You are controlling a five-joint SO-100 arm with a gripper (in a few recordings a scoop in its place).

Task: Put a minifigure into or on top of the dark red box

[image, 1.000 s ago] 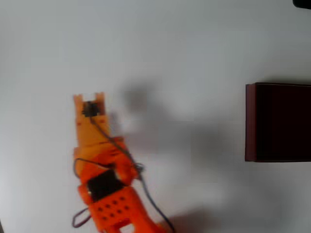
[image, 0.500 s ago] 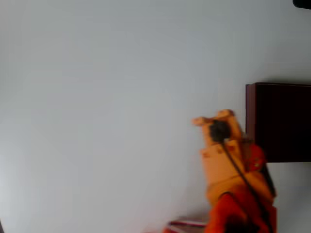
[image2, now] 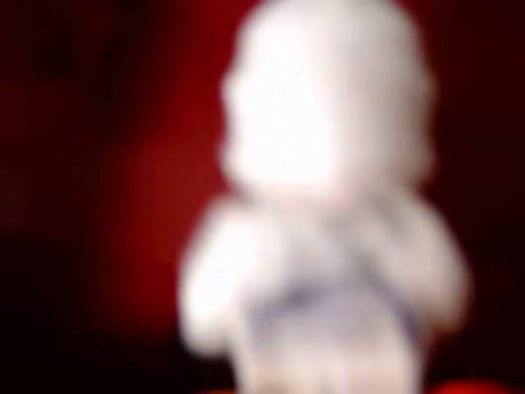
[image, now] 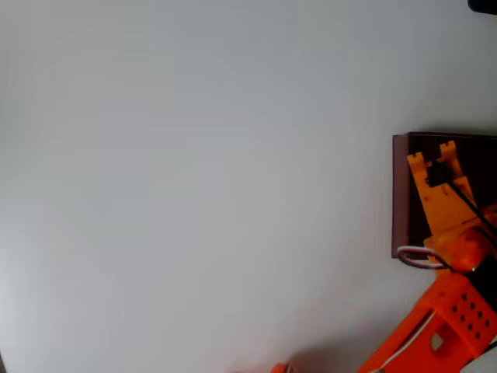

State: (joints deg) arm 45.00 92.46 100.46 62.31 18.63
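Note:
The dark red box (image: 400, 194) lies at the right edge of the overhead view, its inside nearly black. My orange gripper (image: 432, 153) hangs over the box's interior, near its far left corner, with the fingers close together. In the wrist view the minifigure (image2: 324, 205) appears as a large blurred white shape with a rounded head, very close to the camera, and the red of the box (image2: 107, 164) lies behind it. It appears held between my fingers above the box. In the overhead view the figure is hidden by the gripper.
The white table (image: 194, 194) stretches bare to the left of the box. A small dark object (image: 483, 5) sits at the top right corner. A grey cable loop (image: 415, 256) on my arm hangs over the box's near left corner.
My arm has swung from the table's left side to the right. Half a second ago the gripper was just left of the box; now it is over the interior.

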